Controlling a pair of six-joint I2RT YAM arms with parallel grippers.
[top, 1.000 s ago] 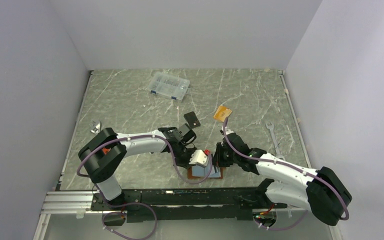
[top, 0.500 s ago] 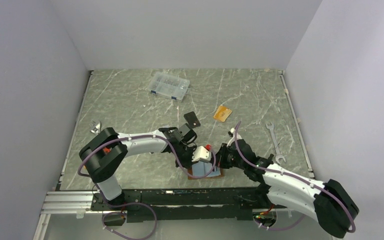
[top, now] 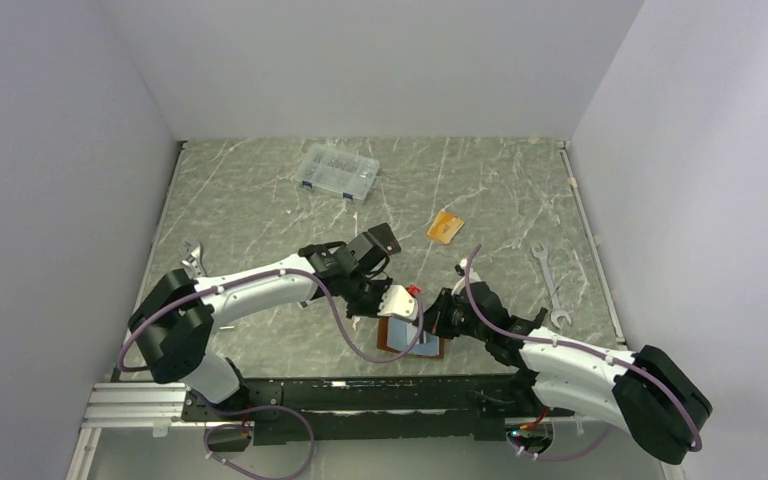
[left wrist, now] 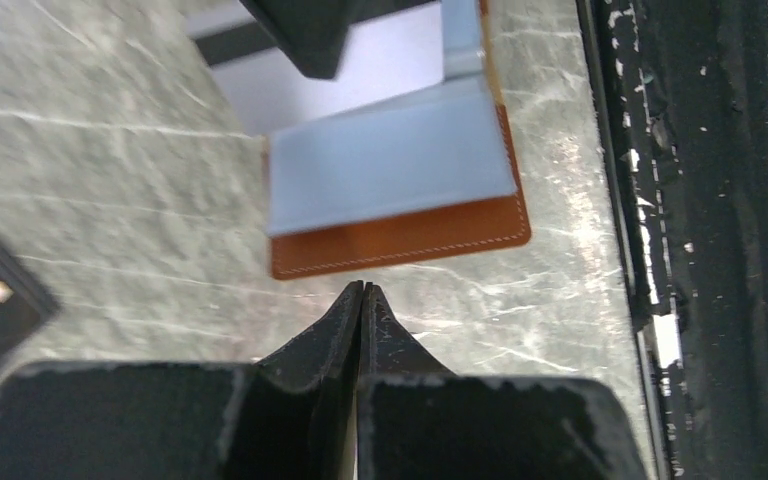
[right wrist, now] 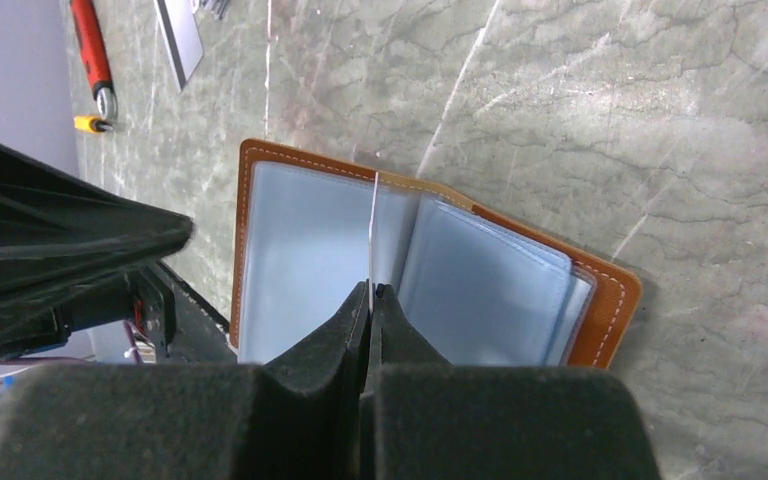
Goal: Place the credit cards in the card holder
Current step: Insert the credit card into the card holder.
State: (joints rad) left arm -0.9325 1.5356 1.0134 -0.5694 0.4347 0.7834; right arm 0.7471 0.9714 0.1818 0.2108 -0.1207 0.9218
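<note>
The brown card holder [top: 428,348] lies open near the table's front edge, its silvery sleeves up [right wrist: 300,250]; it also shows in the left wrist view [left wrist: 400,235]. My right gripper [right wrist: 371,287] is shut on a thin silver-grey card [right wrist: 372,235], seen edge-on and standing over the holder's fold. That card shows pale in the top view [top: 400,302]. My right gripper [top: 438,312] is at the holder's right side. My left gripper [left wrist: 362,285] is shut and empty, just off the holder's left edge, also in the top view [top: 375,298]. An orange card [top: 446,227] lies further back.
A small flat black rectangle [top: 384,240] lies behind the left gripper. A clear compartment box [top: 338,172] stands at the back. A wrench [top: 548,285] lies at the right. A red screwdriver [right wrist: 92,55] and a grey card [right wrist: 180,35] lie left of the holder. The black rail [left wrist: 700,240] borders the front.
My left arm has swung its elbow out to the left, and its gripper has drawn back a little from the holder. My right gripper has stayed at about the same height, still pinching the card.
</note>
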